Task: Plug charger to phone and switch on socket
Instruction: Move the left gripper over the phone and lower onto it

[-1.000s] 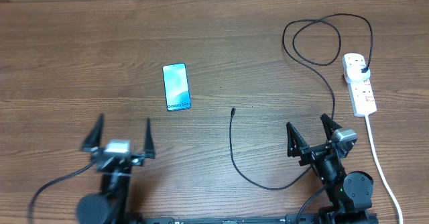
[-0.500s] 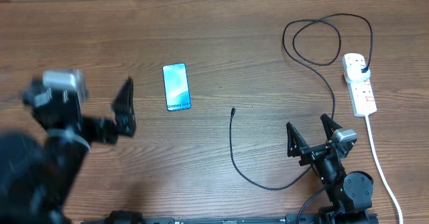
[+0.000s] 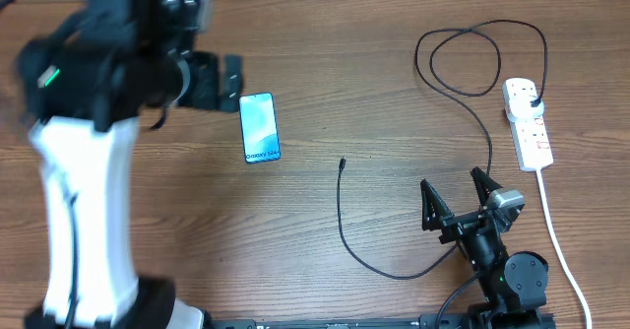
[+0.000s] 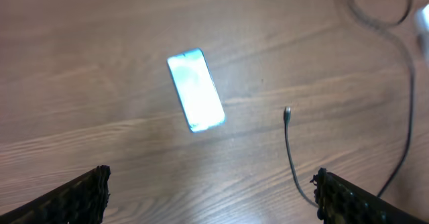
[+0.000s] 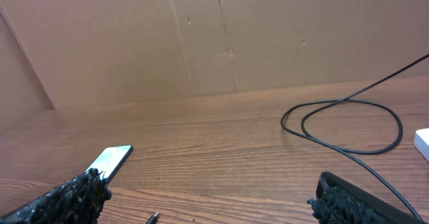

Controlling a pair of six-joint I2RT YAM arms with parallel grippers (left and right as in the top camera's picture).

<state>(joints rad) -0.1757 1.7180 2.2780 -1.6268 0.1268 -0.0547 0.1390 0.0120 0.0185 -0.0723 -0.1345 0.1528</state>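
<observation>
While left pincer (image 4: 211,178) and right pincer (image 3: 451,179) gape empty | one phone (image 3: 260,127) | one charger (image 3: 339,206) | one socket (image 3: 528,127)

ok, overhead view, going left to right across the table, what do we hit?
Left end effector → slim smartphone with a light blue screen → small plug tip of the thin black charger cable → right end effector → white two-outlet power strip.
</observation>
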